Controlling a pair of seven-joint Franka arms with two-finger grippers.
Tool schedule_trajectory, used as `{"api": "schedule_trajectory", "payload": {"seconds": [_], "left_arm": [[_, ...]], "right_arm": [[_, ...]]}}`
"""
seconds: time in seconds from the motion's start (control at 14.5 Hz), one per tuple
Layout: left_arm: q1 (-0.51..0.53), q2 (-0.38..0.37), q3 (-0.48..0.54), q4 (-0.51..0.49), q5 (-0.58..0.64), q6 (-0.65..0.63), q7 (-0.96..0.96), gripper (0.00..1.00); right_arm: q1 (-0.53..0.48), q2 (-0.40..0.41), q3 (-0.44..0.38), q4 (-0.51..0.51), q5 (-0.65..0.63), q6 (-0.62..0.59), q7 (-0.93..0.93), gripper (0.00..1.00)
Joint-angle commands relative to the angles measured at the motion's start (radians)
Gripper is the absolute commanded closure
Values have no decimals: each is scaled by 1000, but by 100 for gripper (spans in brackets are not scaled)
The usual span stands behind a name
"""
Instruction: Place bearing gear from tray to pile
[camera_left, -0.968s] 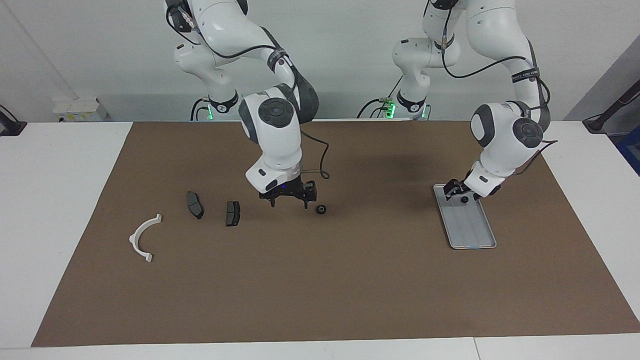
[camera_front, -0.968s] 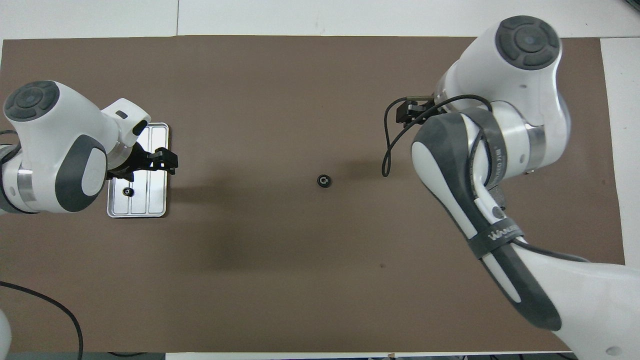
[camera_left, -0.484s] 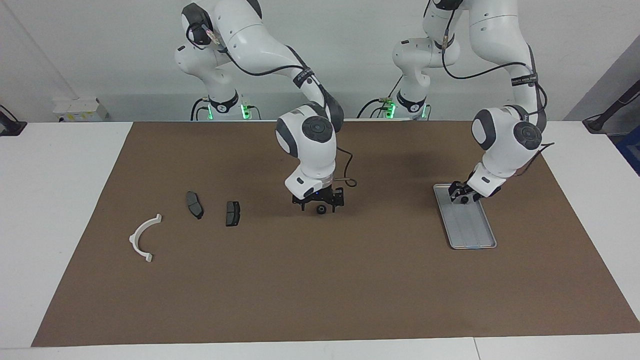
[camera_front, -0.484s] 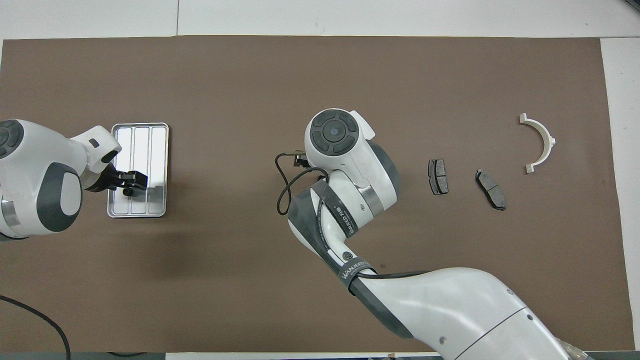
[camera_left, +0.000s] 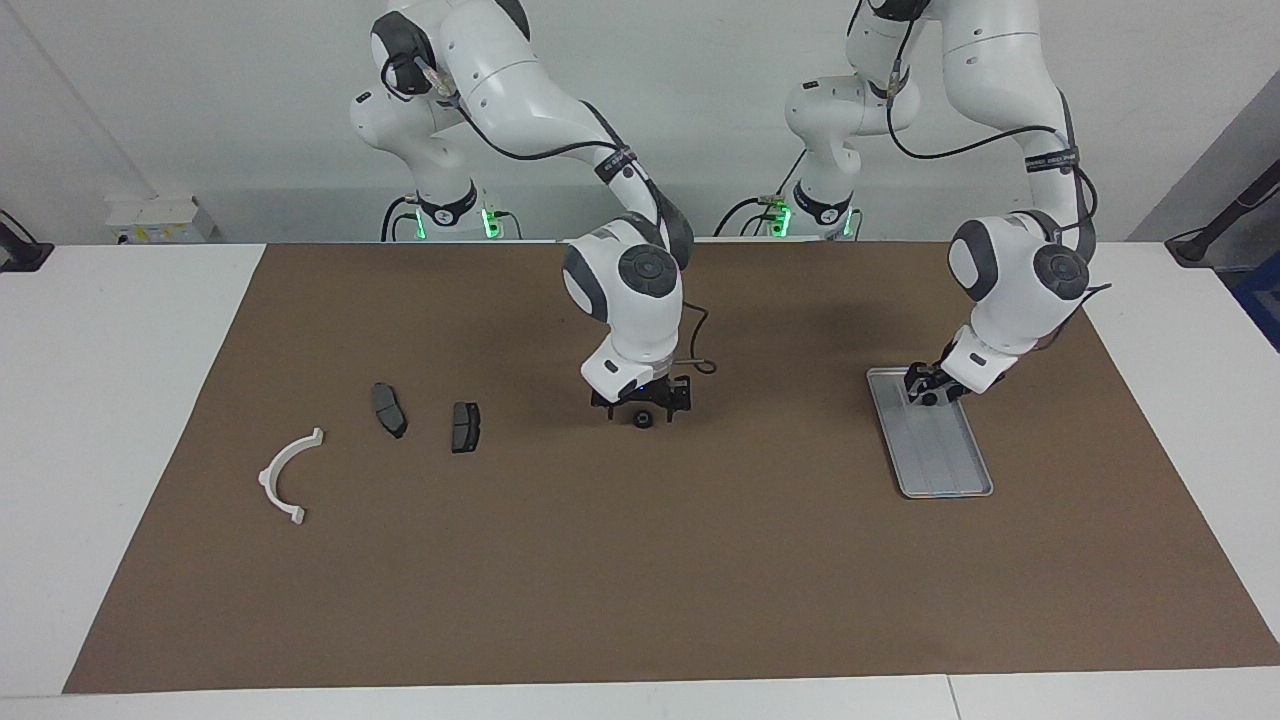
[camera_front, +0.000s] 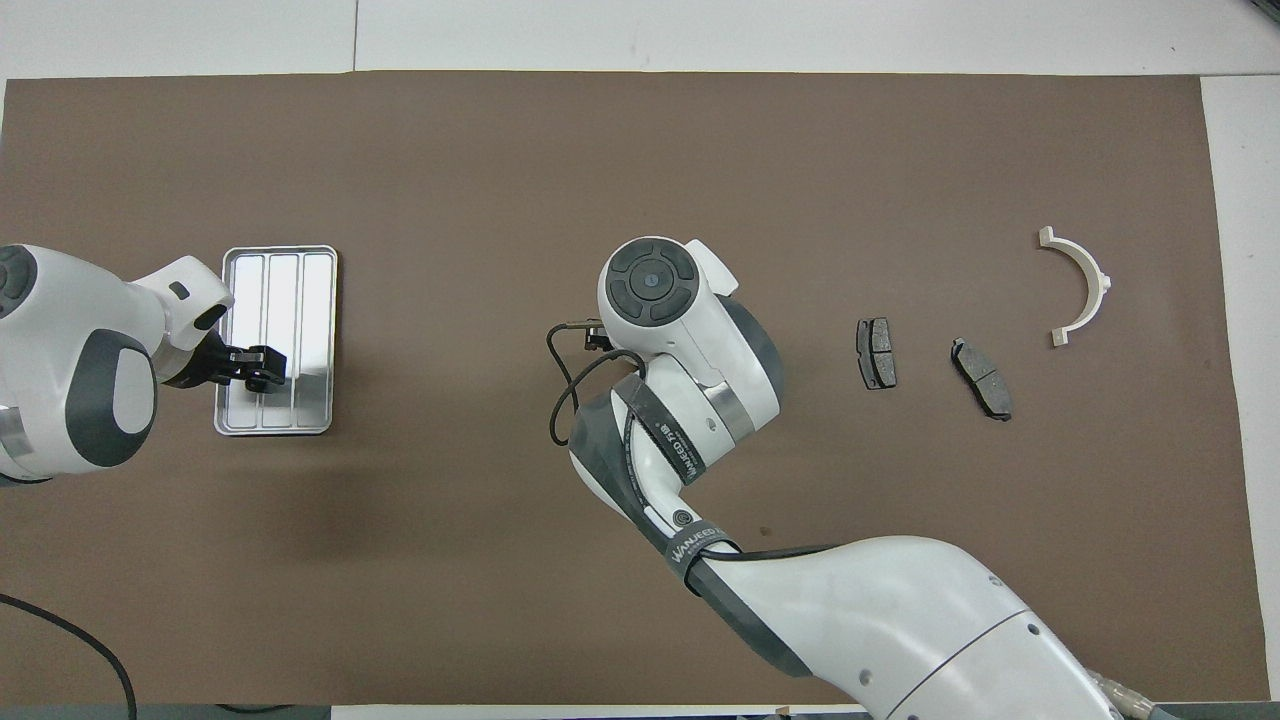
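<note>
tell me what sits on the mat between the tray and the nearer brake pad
In the facing view, one small black bearing gear lies between the tray and the brake pad, with the right gripper down over it. The rest of that stretch is bare mat.

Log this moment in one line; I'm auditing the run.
left claw: over tray, at small gear | right claw: open, astride gear on mat | pile: no gear there

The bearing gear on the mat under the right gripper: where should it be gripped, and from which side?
Grip the bearing gear across its outer rim, coming straight down from above. It seems to lie flat on the mat, small and round, and the open right gripper hangs directly over it.
</note>
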Motion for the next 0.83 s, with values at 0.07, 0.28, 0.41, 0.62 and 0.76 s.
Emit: {"api": "schedule_trajectory", "payload": {"seconds": [0.07,0.28,0.41,0.62,0.76], "left_arm": [[11,-20,-8,-51,1,52,11,37],[12,-18,-8,-57,1,59,14,40],[12,-18,-8,-57,1,59,14,41],[23,-18,-6,-59,1,60,15,44],[25,-18,-8,-65,1,68,17,46]], "right_arm": [[-1,-43,0,-106,-4,88,6,0],[8,-48,0,-117,0,93,12,0],[9,-49,0,-117,3,93,15,0],[11,-49,2,-117,6,95,18,0],[11,-49,7,-117,8,102,27,0]]}}
